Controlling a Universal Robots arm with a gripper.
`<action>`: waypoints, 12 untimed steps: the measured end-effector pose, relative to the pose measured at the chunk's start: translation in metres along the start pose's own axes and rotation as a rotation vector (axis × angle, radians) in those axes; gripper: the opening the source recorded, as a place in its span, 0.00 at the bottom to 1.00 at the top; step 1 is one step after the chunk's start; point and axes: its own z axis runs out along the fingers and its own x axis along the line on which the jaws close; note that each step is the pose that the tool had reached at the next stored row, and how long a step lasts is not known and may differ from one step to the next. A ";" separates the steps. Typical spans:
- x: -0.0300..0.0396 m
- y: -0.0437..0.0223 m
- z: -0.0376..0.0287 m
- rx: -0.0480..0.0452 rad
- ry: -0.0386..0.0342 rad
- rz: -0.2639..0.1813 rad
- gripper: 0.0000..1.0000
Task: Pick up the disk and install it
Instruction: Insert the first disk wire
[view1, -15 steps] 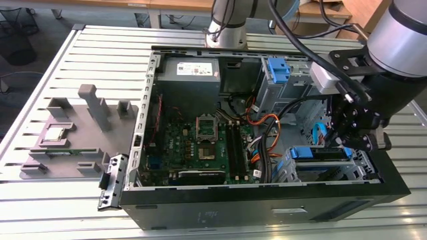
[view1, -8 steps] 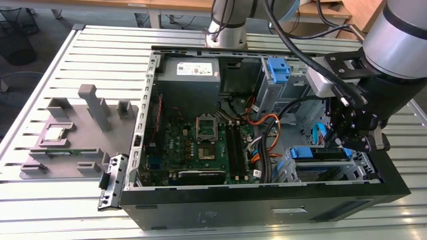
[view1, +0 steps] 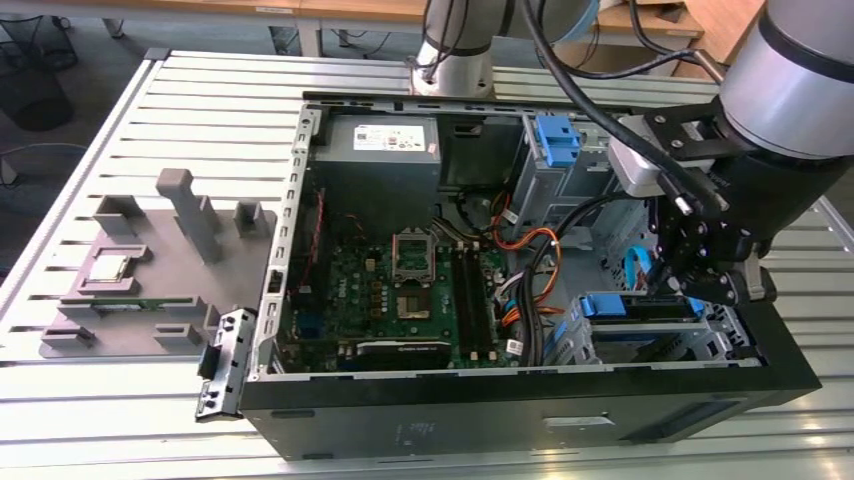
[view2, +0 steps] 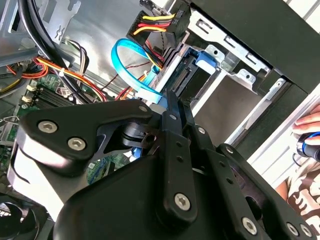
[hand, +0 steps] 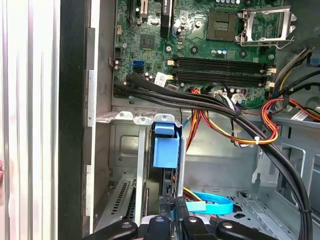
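Observation:
The disk (view1: 641, 305) sits in the drive bay at the case's front corner, on the exterior view's right, with its bright blue carrier showing. Both wrist views see it edge-on between the bay's metal rails, by its blue tab (hand: 165, 145) and by its connector end (view2: 186, 75). My gripper (view1: 697, 288) reaches down into the case right over the bay. Its two black fingers are shut close together, and the gripper (view2: 169, 97) (hand: 174, 202) holds the disk's near end between its tips. Most of the drive's body is hidden by the bay.
A light blue flat cable (view2: 131, 62) and red, yellow and orange wires (hand: 240, 135) loop beside the bay, under thick black cables (hand: 200, 102). The motherboard (view1: 400, 290) covers part of the case floor. A second blue carrier (view1: 558, 140) stands at the back. A person's hand (view2: 307, 122) rests outside the case.

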 end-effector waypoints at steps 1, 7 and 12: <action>0.0001 0.0004 -0.0001 0.0014 -0.0015 0.000 0.16; 0.0015 0.0007 -0.0003 0.0041 -0.0261 0.003 0.16; 0.0051 0.0010 0.0013 0.0078 -0.0316 0.004 0.16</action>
